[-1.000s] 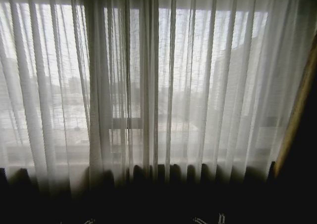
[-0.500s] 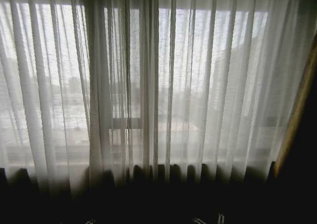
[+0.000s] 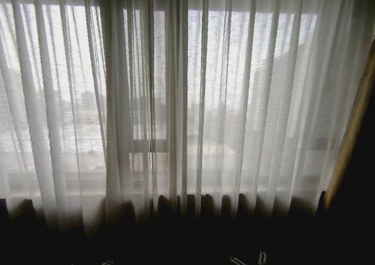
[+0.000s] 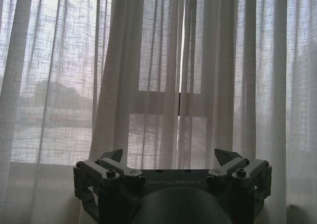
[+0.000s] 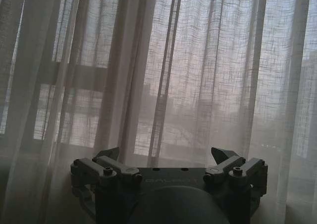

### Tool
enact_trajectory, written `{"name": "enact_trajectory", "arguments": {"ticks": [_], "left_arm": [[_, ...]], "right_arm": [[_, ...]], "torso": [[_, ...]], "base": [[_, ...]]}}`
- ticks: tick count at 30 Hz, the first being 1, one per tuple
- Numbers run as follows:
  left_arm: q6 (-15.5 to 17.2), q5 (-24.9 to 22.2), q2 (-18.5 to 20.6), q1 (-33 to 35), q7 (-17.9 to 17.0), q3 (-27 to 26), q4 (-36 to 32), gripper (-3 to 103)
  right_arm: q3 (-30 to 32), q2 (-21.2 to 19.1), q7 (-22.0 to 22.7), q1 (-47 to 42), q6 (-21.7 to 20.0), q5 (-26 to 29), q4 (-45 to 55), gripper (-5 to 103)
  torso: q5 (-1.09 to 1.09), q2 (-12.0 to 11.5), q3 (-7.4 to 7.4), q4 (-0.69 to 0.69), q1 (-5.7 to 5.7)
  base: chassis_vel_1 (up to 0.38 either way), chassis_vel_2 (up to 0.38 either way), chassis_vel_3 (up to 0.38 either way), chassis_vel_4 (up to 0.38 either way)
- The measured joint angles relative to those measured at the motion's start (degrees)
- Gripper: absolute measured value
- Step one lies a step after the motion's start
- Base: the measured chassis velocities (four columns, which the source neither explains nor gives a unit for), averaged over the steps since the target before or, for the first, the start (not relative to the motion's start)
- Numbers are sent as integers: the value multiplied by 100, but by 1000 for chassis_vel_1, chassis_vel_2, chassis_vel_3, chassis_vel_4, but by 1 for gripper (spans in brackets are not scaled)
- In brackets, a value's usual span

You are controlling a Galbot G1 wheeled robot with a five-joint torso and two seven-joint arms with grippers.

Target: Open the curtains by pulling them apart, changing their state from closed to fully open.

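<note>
Sheer white curtains (image 3: 176,101) closed, pleated; both claws spread, apart from fabric.

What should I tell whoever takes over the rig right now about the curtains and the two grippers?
Left gripper: open, holding nothing, facing the seam where the curtains meet.
Right gripper: open, holding nothing, facing the right panel, short of the fabric.
Curtains: closed across the whole window, panels overlapping left of centre; a dark drape hangs at the right edge.
Done: nothing pulled apart.
Left: grasp each panel and draw them fully apart.
</note>
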Motion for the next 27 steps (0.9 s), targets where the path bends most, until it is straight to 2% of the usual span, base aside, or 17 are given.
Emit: {"name": "enact_trajectory", "arguments": {"ticks": [12,27], "left_arm": [[-34,42,-35,32,61,-1,28,100],[-181,134,-116,107,179,-30,138,100]], "right_arm": [[15,0,-90,-57,30,-107,-14,100],[72,1,-107,-59,236,-266,-187,100]], "torso": [[0,0,0,1,0],[-1,0,0,0,0]], "base": [[24,17,-22,-16],[109,94,-113,-102]]}}
